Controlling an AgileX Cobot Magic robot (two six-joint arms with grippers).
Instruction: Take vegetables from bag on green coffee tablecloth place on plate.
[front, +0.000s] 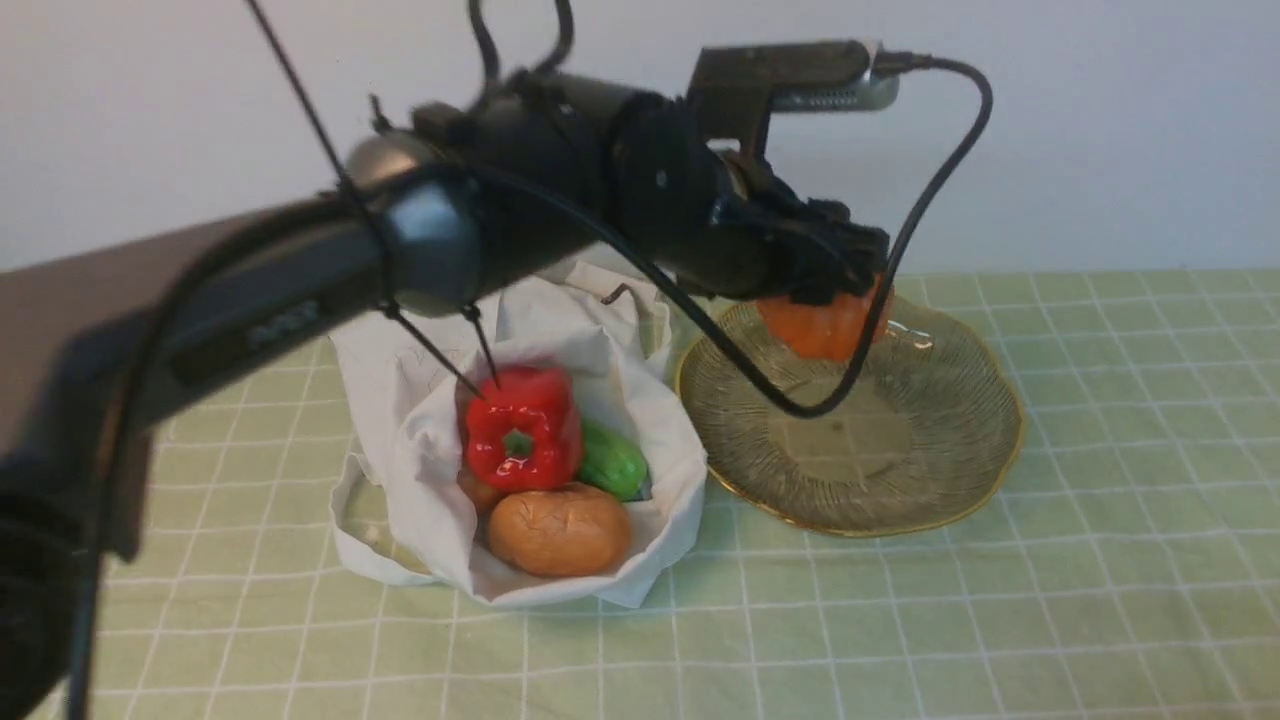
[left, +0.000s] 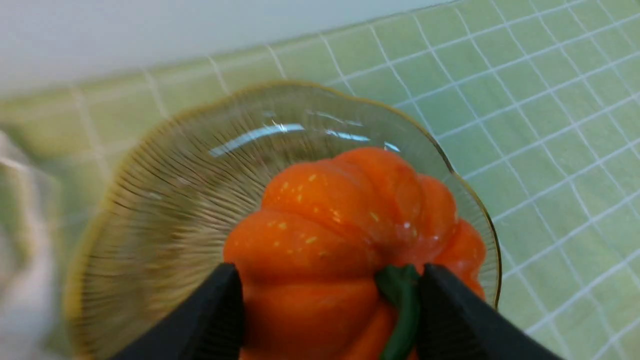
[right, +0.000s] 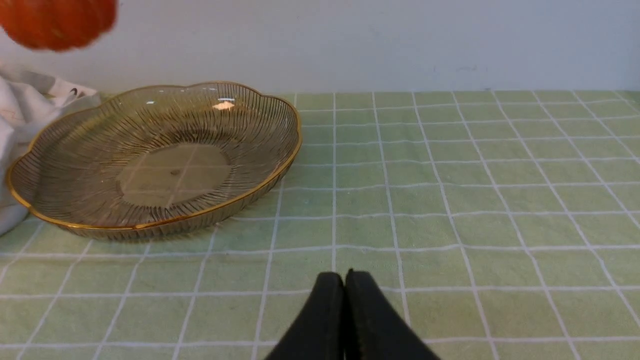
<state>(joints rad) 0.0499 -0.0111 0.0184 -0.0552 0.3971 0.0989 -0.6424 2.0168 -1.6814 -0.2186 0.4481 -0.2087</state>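
Front view shows your left hand (front: 832, 292) clamped on the pumpkin (front: 815, 332), right of frame centre, hanging above the plate's (front: 930, 470) far edge, so carry it toward the middle and lower it before releasing.

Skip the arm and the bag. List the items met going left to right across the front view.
red bell pepper → cucumber → plate. Overlapping, left out: pumpkin, brown lump.

- Your left gripper (left: 330, 290) clamps the pumpkin (left: 340, 220) between both fingers (left: 210, 320), stem (left: 400, 300) against one.
- Beyond the fingers you see the plate (left: 165, 200) on the tablecloth (left: 550, 100).
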